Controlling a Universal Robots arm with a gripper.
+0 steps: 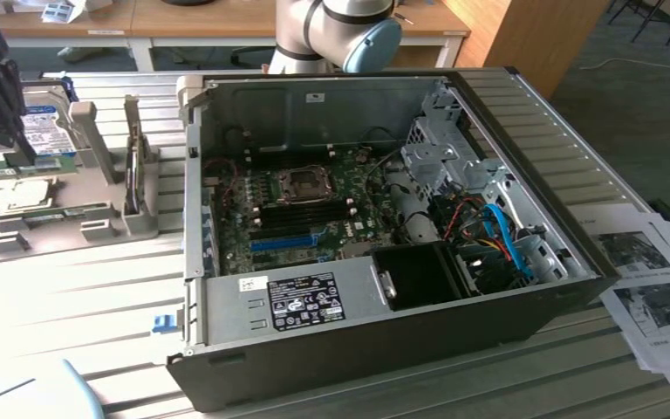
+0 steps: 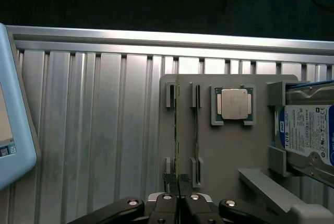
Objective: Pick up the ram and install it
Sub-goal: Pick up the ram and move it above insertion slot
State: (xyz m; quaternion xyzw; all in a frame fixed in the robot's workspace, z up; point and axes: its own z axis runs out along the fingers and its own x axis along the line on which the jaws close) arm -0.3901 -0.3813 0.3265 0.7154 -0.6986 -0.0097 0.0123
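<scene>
The ram (image 2: 177, 130) is a thin green stick seen edge-on, running lengthwise over the grey holder tray (image 2: 229, 151). My gripper (image 2: 178, 182) is shut near the middle of it, the dark fingertips (image 2: 169, 181) pinched together on the board. Whether the stick still rests in its brackets I cannot tell. In the exterior view the gripper (image 1: 10, 147) hangs at the far left over the tray, with the ram (image 1: 27, 166) as a green strip below it. A second stick (image 2: 195, 130) stands in the neighbouring brackets. The open computer case (image 1: 568, 262) shows the motherboard with black slots (image 1: 300, 207) beside the processor socket.
On the tray also lie a processor chip (image 2: 233, 104) and a hard drive (image 2: 308, 135). A light blue device (image 2: 13, 130) lies on the ribbed metal table (image 2: 94, 130). Printed sheets (image 1: 655, 288) lie at the exterior view's right of the case. A long blue slot (image 1: 283, 242) sits on the motherboard.
</scene>
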